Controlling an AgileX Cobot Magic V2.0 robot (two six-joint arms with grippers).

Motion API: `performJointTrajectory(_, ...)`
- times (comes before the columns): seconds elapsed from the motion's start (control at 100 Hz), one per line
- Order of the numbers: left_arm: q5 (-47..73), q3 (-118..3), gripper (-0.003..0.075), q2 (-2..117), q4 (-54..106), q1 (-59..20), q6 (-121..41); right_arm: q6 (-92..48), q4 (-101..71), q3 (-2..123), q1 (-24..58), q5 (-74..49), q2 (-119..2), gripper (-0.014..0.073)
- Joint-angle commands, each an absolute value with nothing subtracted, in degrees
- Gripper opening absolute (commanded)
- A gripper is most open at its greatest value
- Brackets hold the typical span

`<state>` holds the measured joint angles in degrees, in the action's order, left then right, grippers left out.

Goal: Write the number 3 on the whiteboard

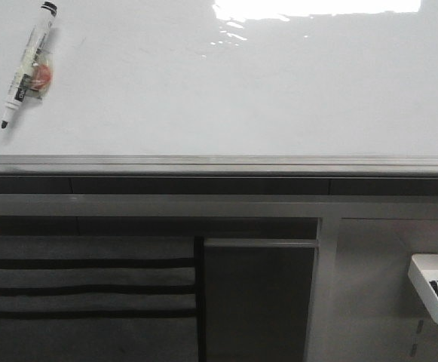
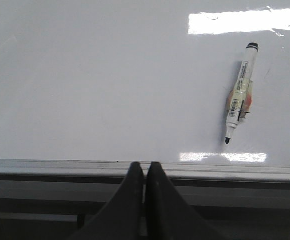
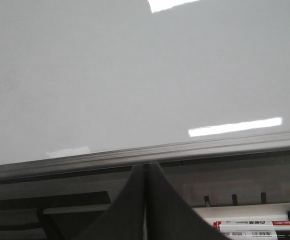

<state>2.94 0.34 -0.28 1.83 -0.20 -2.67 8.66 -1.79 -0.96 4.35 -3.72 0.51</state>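
The whiteboard (image 1: 234, 90) is glossy white with a grey edge rail (image 1: 219, 162) and bright glare at the top. No number 3 shows on it. A white marker (image 1: 28, 64) with a black end and an uncapped black tip lies on the board at the far left; it also shows in the left wrist view (image 2: 239, 99). My left gripper (image 2: 145, 167) is shut and empty, its tips at the rail, apart from the marker. My right gripper (image 3: 145, 167) is shut and empty, below the rail. Neither gripper shows in the front view.
A small white tray (image 1: 435, 286) with markers hangs at the lower right, below the board; its markers (image 3: 257, 229) show in the right wrist view. Dark panels and slats (image 1: 83, 286) lie under the rail.
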Motion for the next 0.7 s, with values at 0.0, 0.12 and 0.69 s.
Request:
performJointTrajectory(0.0, -1.75, 0.51, -0.0018, -2.07, 1.90, -0.13, -2.25, 8.11, -1.05, -2.22, 4.05, 1.06, 1.70, -0.0074)
performJointTrajectory(0.12, -1.75, 0.51, -0.0018, -2.07, 1.90, -0.13, -2.25, 8.11, -1.05, -2.22, 4.05, 1.06, 1.70, -0.0074)
performJointTrajectory(0.69, -1.75, 0.51, -0.0018, -2.07, 1.90, -0.13, -2.25, 8.03, 1.57, -2.22, 4.05, 2.83, 1.70, -0.0074)
